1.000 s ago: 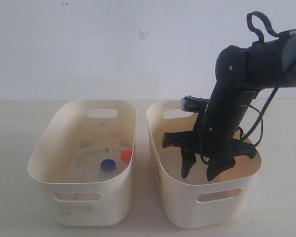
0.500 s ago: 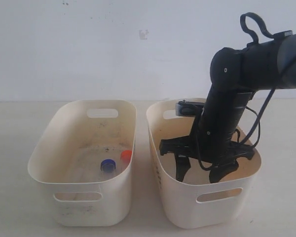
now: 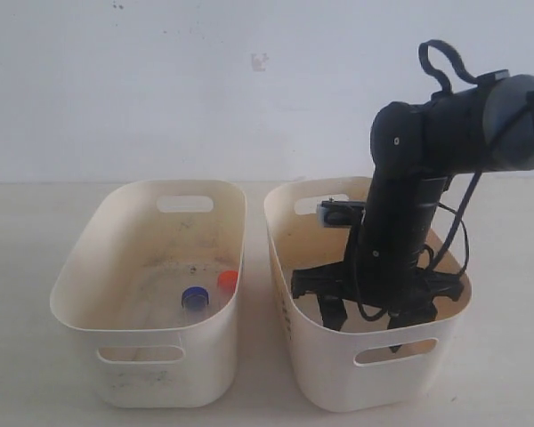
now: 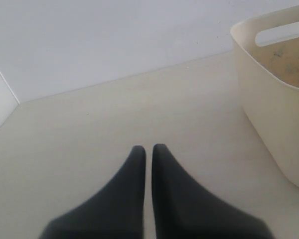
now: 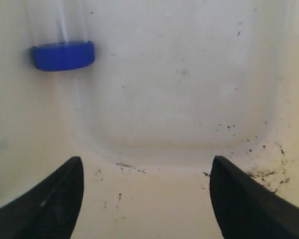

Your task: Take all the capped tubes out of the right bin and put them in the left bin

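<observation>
The right bin (image 3: pixel 338 374) holds my right gripper (image 3: pixel 366 313), lowered deep inside with its fingertips hidden behind the front wall. In the right wrist view the right gripper (image 5: pixel 145 167) stands wide open over the bin floor with nothing between its fingers. A blue-capped tube (image 5: pixel 63 55) lies on that floor, ahead of and to one side of the open fingers, apart from them. The left bin (image 3: pixel 151 365) holds two tubes, one with a blue cap (image 3: pixel 195 298) and one with an orange cap (image 3: pixel 227 281). My left gripper (image 4: pixel 145 148) is shut and empty above the table.
The two cream bins stand side by side on a pale table (image 3: pixel 27 267) against a white wall. The left bin's outer wall (image 4: pixel 271 104) and handle slot show to one side of the left gripper. Dark specks (image 5: pixel 261 172) lie in a corner of the right bin's floor.
My right arm has sunk deeper into the right bin and shifted slightly left, its fingertips dropping behind the front wall. The tubes in the left bin have not moved.
</observation>
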{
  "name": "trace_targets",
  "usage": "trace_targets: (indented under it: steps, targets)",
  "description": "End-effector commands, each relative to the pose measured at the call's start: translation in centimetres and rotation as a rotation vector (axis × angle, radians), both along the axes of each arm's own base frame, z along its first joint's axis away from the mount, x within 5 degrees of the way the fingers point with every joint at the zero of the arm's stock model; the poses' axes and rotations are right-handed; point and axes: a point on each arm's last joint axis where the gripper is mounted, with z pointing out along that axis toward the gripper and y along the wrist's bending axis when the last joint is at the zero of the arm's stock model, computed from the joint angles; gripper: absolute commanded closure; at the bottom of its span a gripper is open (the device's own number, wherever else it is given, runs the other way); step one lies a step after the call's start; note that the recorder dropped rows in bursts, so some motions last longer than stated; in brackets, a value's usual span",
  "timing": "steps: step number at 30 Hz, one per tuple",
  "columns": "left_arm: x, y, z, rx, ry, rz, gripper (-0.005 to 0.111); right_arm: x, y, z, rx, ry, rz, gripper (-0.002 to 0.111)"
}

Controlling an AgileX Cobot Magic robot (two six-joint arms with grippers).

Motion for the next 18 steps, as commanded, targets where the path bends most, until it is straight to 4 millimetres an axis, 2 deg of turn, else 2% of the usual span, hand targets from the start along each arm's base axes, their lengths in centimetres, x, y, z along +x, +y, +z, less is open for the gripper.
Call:
trace_targets:
  steps: [1, 18]
  targets:
    - [-0.01, -0.02, -0.03, 0.003, -0.005, -0.003, 0.103, 0.01, -0.08, -0.27, -0.015, 0.017, 0.001, 0.041]
    - [-0.01, -0.02, -0.03, 0.003, -0.005, -0.003, 0.103, -0.63, -0.35, -0.32, -0.044, 0.089, 0.021, 0.041]
